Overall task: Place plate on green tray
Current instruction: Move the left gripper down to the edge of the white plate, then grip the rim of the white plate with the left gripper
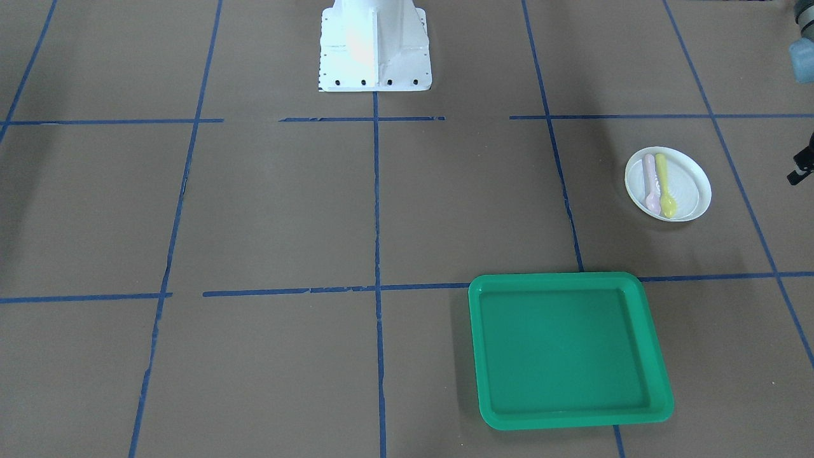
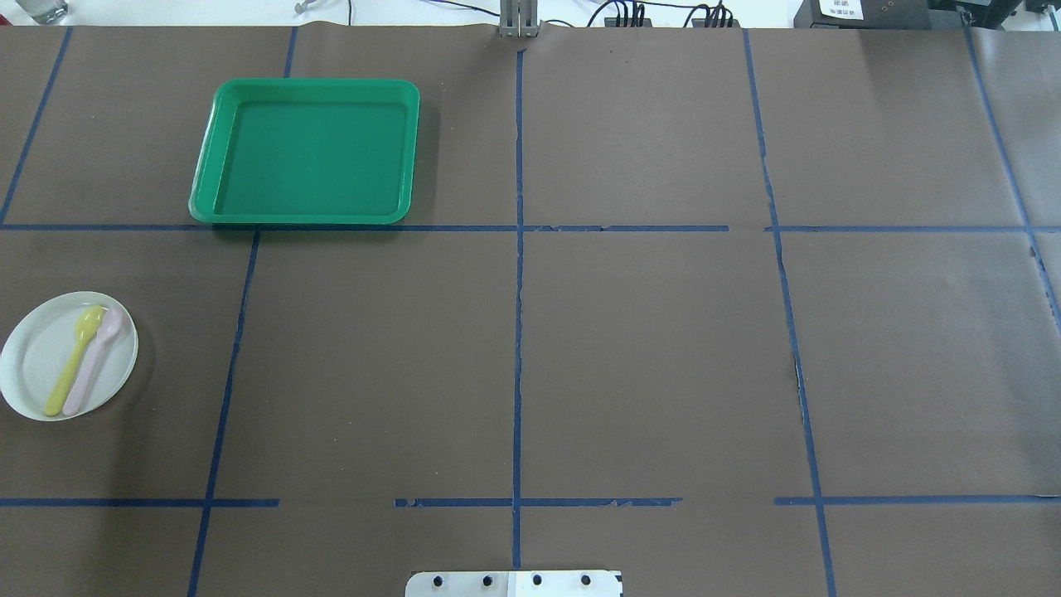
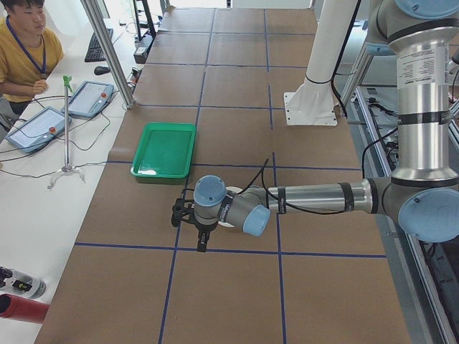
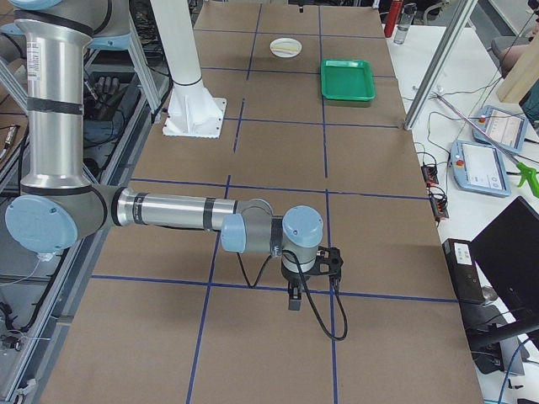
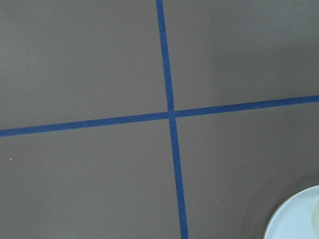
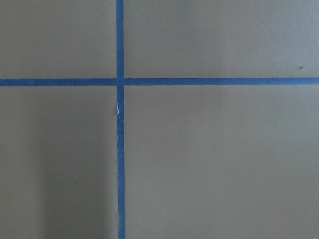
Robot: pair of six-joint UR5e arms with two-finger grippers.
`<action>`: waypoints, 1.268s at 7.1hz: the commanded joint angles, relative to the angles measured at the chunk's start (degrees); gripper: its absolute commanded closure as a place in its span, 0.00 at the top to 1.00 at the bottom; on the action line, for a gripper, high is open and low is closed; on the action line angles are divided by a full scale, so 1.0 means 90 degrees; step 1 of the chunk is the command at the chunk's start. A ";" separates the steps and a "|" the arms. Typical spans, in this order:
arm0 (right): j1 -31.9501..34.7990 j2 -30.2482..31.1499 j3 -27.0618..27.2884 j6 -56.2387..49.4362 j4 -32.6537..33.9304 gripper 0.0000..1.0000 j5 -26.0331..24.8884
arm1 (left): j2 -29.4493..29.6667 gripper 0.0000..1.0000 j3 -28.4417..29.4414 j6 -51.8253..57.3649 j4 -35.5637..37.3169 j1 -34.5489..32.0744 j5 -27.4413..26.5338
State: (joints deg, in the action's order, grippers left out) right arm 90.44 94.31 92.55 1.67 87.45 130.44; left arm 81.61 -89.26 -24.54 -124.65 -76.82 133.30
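The pale round plate [image 1: 683, 191] lies on the brown table with a yellow spoon [image 1: 664, 184] and a pink spoon [image 1: 650, 183] on it. It also shows in the overhead view [image 2: 33, 365], far off in the exterior right view [image 4: 285, 47], and as a rim at the corner of the left wrist view [image 5: 299, 216]. The green tray [image 1: 566, 346] is empty and lies apart from the plate, toward the table's far edge [image 2: 307, 153] [image 3: 165, 149]. My left gripper [image 3: 190, 228] hovers beside the plate; I cannot tell whether it is open. My right gripper [image 4: 310, 278] is far from both; I cannot tell its state.
The white robot base [image 1: 375, 48] stands at the table's middle edge. Blue tape lines [image 2: 518, 249] cross the brown table. An operator [image 3: 21, 50] sits past the far edge with teach pendants [image 3: 90, 98] and a slanted metal post [image 3: 107, 50].
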 commanded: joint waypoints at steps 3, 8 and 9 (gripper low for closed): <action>0.0000 0.0000 0.0000 0.0000 0.0000 1.00 -0.0001 | -0.0191 1.00 0.0307 -0.1512 -0.1043 0.1386 -0.0132; 0.0000 0.0000 0.0000 0.0000 0.0000 1.00 -0.0001 | -0.0133 0.46 0.0552 -0.1541 -0.1062 0.1914 -0.0143; 0.0000 0.0000 0.0000 0.0000 0.0000 1.00 -0.0001 | -0.0113 0.24 0.0552 -0.1512 -0.1062 0.1963 -0.0143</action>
State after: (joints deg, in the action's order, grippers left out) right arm 90.44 94.31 92.55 1.67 87.45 130.43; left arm 80.44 -84.32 -38.35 -134.21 -59.66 132.00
